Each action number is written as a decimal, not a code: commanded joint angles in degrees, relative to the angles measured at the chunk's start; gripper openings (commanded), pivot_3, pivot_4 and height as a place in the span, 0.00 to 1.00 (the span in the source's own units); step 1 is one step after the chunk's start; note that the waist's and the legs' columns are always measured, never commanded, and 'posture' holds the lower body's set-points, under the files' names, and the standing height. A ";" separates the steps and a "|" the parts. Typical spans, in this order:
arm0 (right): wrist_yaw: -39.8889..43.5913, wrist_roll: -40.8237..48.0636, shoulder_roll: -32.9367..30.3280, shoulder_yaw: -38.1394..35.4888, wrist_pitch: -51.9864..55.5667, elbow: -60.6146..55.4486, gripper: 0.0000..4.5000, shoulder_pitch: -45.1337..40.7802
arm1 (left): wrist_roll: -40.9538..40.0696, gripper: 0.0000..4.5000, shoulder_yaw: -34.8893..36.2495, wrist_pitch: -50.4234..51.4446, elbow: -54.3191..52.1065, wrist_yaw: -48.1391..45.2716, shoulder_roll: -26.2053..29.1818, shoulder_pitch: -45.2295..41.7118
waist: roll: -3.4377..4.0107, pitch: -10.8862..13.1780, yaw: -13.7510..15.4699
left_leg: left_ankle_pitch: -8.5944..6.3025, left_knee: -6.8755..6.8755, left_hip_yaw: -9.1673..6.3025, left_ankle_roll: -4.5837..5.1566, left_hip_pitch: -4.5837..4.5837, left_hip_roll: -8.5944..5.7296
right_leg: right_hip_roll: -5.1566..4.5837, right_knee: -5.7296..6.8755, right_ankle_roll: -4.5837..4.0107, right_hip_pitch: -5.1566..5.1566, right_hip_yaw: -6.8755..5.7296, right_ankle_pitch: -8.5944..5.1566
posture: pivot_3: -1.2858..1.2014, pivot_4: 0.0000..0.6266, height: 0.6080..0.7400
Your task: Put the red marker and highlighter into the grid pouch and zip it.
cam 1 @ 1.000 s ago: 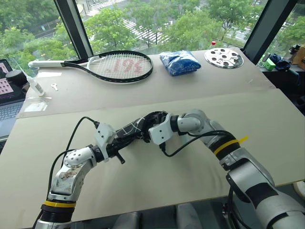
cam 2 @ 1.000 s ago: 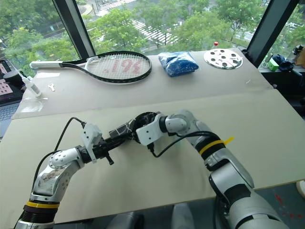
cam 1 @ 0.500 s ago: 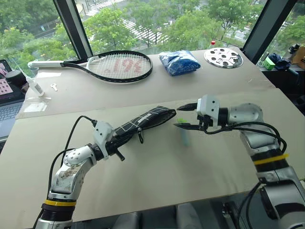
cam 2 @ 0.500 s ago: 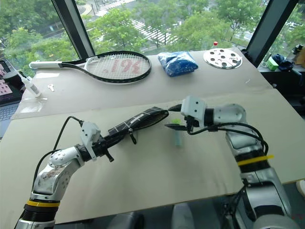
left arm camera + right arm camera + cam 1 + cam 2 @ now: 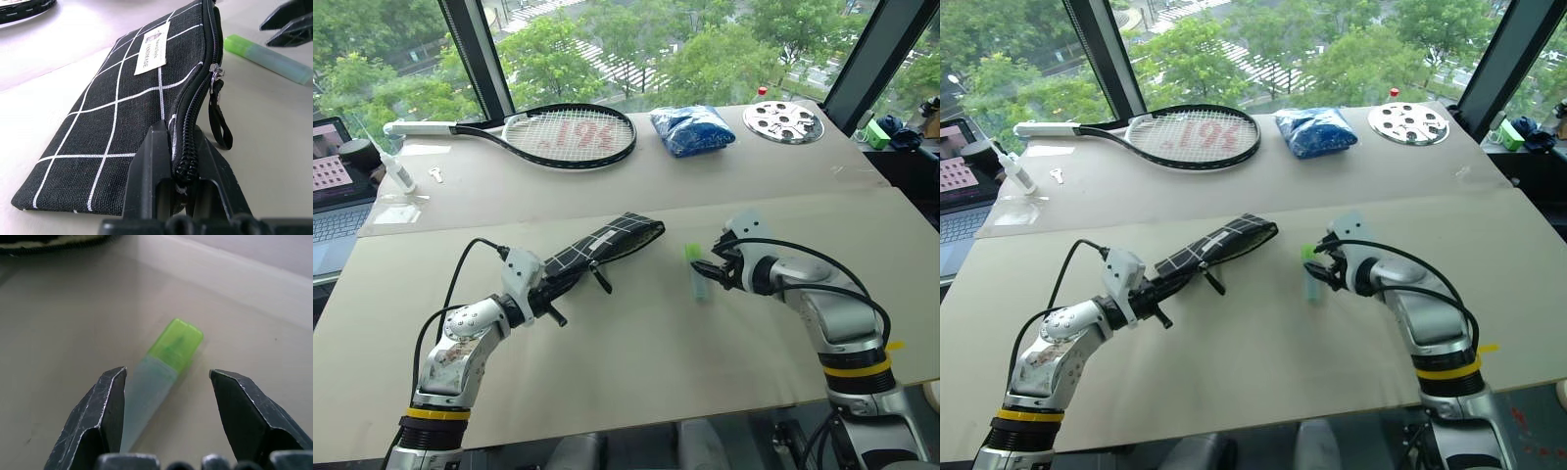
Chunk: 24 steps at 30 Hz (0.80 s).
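The grid pouch (image 5: 607,243) lies slantwise on the table, black with white lines, its zipper side partly open. My left gripper (image 5: 544,290) is shut on the pouch's near corner (image 5: 127,98), pinching the fabric at the zipper's end. The highlighter (image 5: 697,273), pale green with a bright green cap, lies on the table to the right of the pouch's far end. My right gripper (image 5: 166,374) is open and hangs low over the highlighter (image 5: 166,357), one finger on each side, not touching it. The red marker is hidden or out of view.
A tennis racket (image 5: 570,134), a blue plastic bag (image 5: 693,129) and a perforated metal disc (image 5: 783,120) lie along the far side of the table. A laptop (image 5: 335,201) and a small white tube (image 5: 397,172) sit at the far left.
My right gripper has left the pouch's mouth, swung to the right, rolled over and come down around the highlighter. The left gripper has kept its hold on the pouch.
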 commanded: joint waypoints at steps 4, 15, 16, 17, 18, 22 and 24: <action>-2.69 0.59 0.41 1.51 3.44 -5.32 0.67 1.68 | 0.01 0.00 0.57 -1.04 -1.07 0.49 -0.15 0.31 | 0.00 0.00 -0.01 | 0.00 0.00 0.00 0.00 0.01 0.00 | 0.00 0.00 0.00 0.01 0.00 0.00 | 0.52 0.24 1.00; -3.19 -3.60 -2.33 11.24 -2.49 -6.13 0.50 6.43 | -0.09 0.00 0.63 -1.07 -1.84 1.34 -0.77 1.14 | -0.05 -0.04 -0.07 | 0.00 0.00 0.01 0.00 0.07 0.00 | 0.00 0.00 0.00 0.06 -0.02 0.00 | 0.52 0.24 1.00; -2.95 -4.58 -3.29 11.82 -4.38 -5.19 0.43 6.36 | -0.09 0.00 0.71 -1.10 -1.95 1.37 -0.76 1.34 | -0.08 -0.06 -0.06 | 0.00 0.00 0.01 0.00 0.09 0.00 | 0.00 0.00 0.00 0.08 -0.02 0.00 | 0.52 0.24 1.00; -2.78 -5.08 -3.93 12.17 -5.64 -4.59 0.35 6.29 | -0.10 0.00 0.76 -1.12 -2.03 1.39 -0.74 1.47 | -0.11 -0.08 -0.06 | 0.00 0.00 0.01 0.00 0.10 0.00 | 0.00 -0.01 0.00 0.09 -0.02 0.00 | 0.52 0.24 1.00; -2.48 -5.41 -4.51 12.29 -6.91 -3.83 0.27 6.13 | -0.11 0.00 0.82 -1.13 -2.15 1.40 -0.70 1.64 | -0.15 -0.10 -0.05 | 0.00 0.00 0.01 0.00 0.11 0.00 | 0.00 0.00 0.00 0.11 -0.02 0.00 | 0.52 0.24 1.00; -1.23 -5.94 -5.63 11.53 -10.71 0.05 0.23 3.60 | -0.19 0.00 0.88 -1.05 -2.43 1.35 -0.54 1.91 | -0.25 -0.16 -0.01 | 0.00 0.02 0.02 0.00 0.18 0.00 | 0.00 -0.22 0.00 0.18 -0.02 0.00 | 0.52 0.24 1.00; -1.41 -6.46 -5.77 10.60 -14.46 2.12 0.23 1.45 | -0.35 0.00 0.87 -0.95 -2.54 1.15 -0.44 1.86 | -0.26 -0.16 0.04 | 0.00 0.02 0.02 0.00 0.18 0.00 | 0.00 -0.29 -0.02 0.22 -0.03 0.06 | 0.52 0.24 1.00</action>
